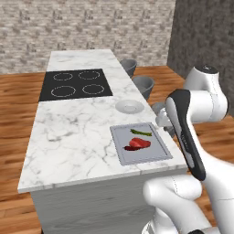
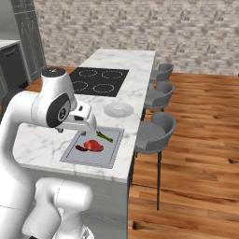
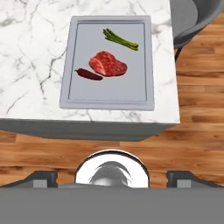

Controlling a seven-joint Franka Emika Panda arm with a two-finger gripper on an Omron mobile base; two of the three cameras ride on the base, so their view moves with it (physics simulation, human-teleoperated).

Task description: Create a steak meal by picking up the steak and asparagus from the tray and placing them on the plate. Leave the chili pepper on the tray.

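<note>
Your steak (image 3: pixel 108 64), asparagus (image 3: pixel 120 39) and chili pepper (image 3: pixel 89 74) all lie on the tray (image 3: pixel 109 96) at the bench (image 1: pixel 73 132) edge, the plate (image 1: pixel 129 107) just beyond it for short transfers. The hand is wide open; it holds nothing visible.

marble island (image 1: pixel 73 132), black cooktop (image 1: pixel 75 84) — grey stools (image 2: pixel 156 130)

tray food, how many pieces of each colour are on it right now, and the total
Red: 2, the flat bright red steak and the small dark red chili pepper, both on the flat grey rectangular tray.
Green: 1, the thin green asparagus near the tray's far end.
Total: 3 pieces; the round white plate holds none.
</note>
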